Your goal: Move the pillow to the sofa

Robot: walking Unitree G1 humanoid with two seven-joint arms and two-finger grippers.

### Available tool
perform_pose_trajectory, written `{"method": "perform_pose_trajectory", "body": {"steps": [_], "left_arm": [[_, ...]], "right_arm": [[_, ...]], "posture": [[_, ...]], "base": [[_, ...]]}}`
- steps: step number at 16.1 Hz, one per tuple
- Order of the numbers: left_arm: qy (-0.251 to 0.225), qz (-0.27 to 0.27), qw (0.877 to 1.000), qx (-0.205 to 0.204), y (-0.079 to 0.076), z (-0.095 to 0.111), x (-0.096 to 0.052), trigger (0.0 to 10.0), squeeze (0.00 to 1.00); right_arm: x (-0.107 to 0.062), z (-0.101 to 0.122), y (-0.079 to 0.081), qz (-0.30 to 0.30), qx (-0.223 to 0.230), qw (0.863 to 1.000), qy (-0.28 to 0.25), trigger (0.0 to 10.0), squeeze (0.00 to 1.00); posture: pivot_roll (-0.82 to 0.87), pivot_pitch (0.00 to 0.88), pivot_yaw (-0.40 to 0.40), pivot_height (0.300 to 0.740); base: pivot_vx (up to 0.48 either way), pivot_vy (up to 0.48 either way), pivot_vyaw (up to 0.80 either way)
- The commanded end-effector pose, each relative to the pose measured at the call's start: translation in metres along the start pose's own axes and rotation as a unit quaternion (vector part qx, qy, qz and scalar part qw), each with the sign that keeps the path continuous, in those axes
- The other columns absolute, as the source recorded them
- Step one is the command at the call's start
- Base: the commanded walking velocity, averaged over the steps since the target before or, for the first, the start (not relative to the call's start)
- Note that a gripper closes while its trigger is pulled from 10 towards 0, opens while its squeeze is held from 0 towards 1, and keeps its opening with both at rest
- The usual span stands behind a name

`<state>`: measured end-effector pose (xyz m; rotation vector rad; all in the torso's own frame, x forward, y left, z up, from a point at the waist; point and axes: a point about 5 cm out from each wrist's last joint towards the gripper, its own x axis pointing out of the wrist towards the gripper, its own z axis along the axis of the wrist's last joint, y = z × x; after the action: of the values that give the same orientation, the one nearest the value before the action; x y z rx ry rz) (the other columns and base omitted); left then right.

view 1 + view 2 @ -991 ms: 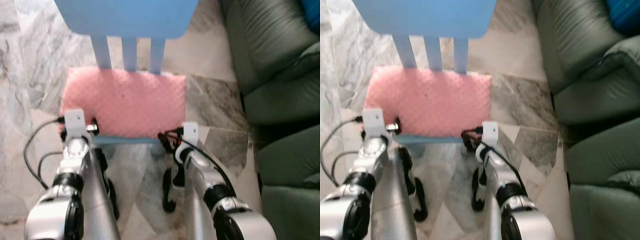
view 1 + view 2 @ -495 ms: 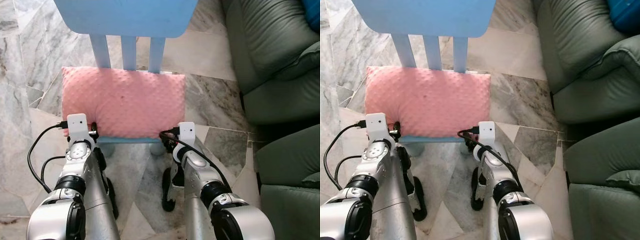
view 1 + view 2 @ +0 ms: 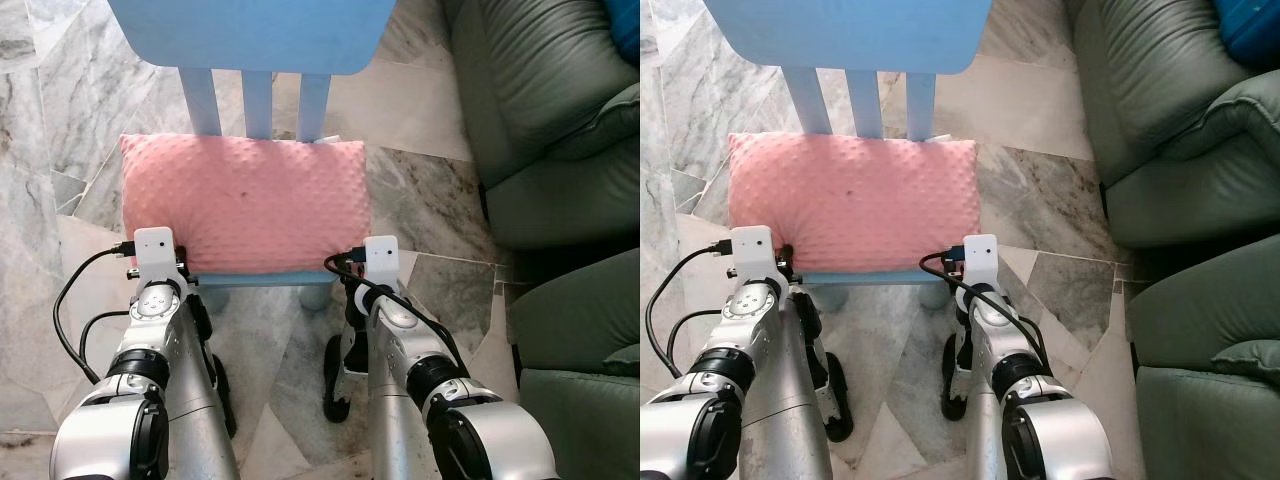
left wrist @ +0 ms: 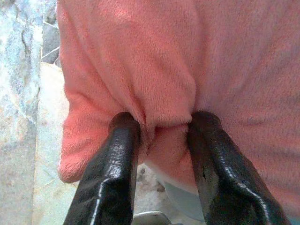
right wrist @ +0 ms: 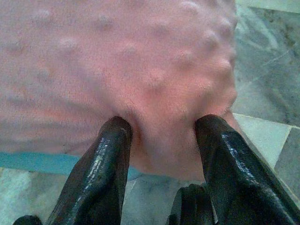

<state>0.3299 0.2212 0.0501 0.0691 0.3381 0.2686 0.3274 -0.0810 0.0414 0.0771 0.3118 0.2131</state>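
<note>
A pink dimpled pillow (image 3: 245, 205) lies flat on the seat of a light blue chair (image 3: 250, 30), against the slats of its back. My left gripper (image 4: 164, 123) is at the pillow's near left corner, with a fold of pink fabric pinched between its black fingers (image 4: 117, 159). At the near right corner my right gripper (image 5: 164, 126) is shut on the pillow's bulging edge. In the left eye view both wrists (image 3: 155, 250) (image 3: 380, 255) sit at the seat's front edge, hiding the fingers. The green sofa (image 3: 540, 120) stands to the right.
The floor is grey-white marble (image 3: 420, 190), with a strip of it between chair and sofa. A blue object (image 3: 625, 30) lies on the sofa at the far right. The chair's front rail (image 3: 260, 280) shows just below the pillow's near edge.
The view was blurred a second ago and is now steady. Both grippers have edged slightly forward at the pillow's near edge, and the pillow has shifted a little toward the chair back.
</note>
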Motion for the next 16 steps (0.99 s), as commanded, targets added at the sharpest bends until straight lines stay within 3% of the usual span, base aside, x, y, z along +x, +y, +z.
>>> {"method": "perform_pose_trajectory", "body": {"steps": [1, 2, 4, 6, 8, 10, 11, 12, 13, 14, 16], "left_arm": [[0.044, 0.005, 0.999, 0.009, 0.003, -0.022, -0.006, 0.0, 0.00], [0.044, 0.005, 0.999, 0.010, 0.003, -0.022, -0.005, 0.0, 0.00], [0.044, 0.005, 0.999, 0.010, 0.003, -0.022, -0.005, 0.0, 0.00], [0.047, 0.008, 0.999, 0.013, 0.005, -0.023, -0.005, 0.0, 0.00], [0.049, 0.008, 0.999, 0.013, 0.006, -0.024, -0.006, 0.0, 0.00], [0.048, 0.006, 0.999, 0.013, 0.005, -0.024, -0.006, 0.0, 0.00], [0.048, 0.005, 0.999, 0.013, 0.005, -0.024, -0.006, 0.0, 0.00], [0.048, 0.003, 0.999, 0.013, 0.004, -0.025, -0.006, 0.0, 0.00], [0.048, 0.002, 0.999, 0.014, 0.004, -0.026, -0.007, 0.0, 0.00], [0.048, 0.000, 0.999, 0.014, 0.004, -0.026, -0.007, 0.0, 0.00], [0.047, -0.001, 0.999, 0.013, 0.004, -0.027, -0.008, 0.0, 0.00]], "right_arm": [[-0.004, -0.013, -0.005, -0.017, 0.007, 1.000, 0.022, 10.0, 1.00], [-0.004, -0.011, -0.007, -0.037, -0.020, 0.999, 0.021, 10.0, 1.00], [-0.004, -0.009, -0.009, -0.045, -0.028, 0.998, 0.012, 10.0, 1.00], [-0.003, 0.005, -0.017, -0.076, -0.044, 0.996, -0.033, 10.0, 1.00], [-0.003, 0.003, -0.019, -0.076, -0.035, 0.996, -0.025, 10.0, 1.00], [-0.002, -0.005, -0.013, -0.049, 0.027, 0.998, 0.006, 10.0, 1.00], [-0.001, -0.005, -0.010, -0.040, 0.034, 0.999, 0.006, 10.0, 1.00], [0.001, -0.002, -0.004, -0.021, 0.047, 0.999, 0.007, 10.0, 0.75], [0.003, 0.001, 0.001, -0.010, 0.059, 0.998, 0.008, 10.0, 0.56], [0.005, 0.004, 0.005, 0.000, 0.086, 0.996, 0.011, 0.0, 0.00], [0.007, 0.006, 0.007, 0.008, 0.100, 0.995, 0.017, 0.0, 0.00]], "posture": [[0.03, 0.410, -0.136, 0.525], [0.03, 0.410, -0.136, 0.525], [0.03, 0.410, -0.136, 0.525], [0.04, 0.418, -0.135, 0.525], [0.04, 0.418, -0.135, 0.525], [0.06, 0.421, -0.135, 0.525], [0.07, 0.423, -0.134, 0.525], [0.08, 0.425, -0.134, 0.525], [0.09, 0.426, -0.134, 0.525], [0.11, 0.427, -0.135, 0.525], [0.12, 0.427, -0.135, 0.525]], "base": [[0.000, 0.000, 0.00], [0.000, 0.000, 0.00], [0.000, 0.000, 0.00], [0.000, 0.000, 0.00], [0.000, 0.000, 0.00], [0.000, 0.000, 0.00], [0.000, 0.000, 0.00], [0.000, 0.000, 0.00], [0.000, 0.000, 0.00], [0.000, 0.000, 0.00], [0.000, 0.000, 0.00]]}}
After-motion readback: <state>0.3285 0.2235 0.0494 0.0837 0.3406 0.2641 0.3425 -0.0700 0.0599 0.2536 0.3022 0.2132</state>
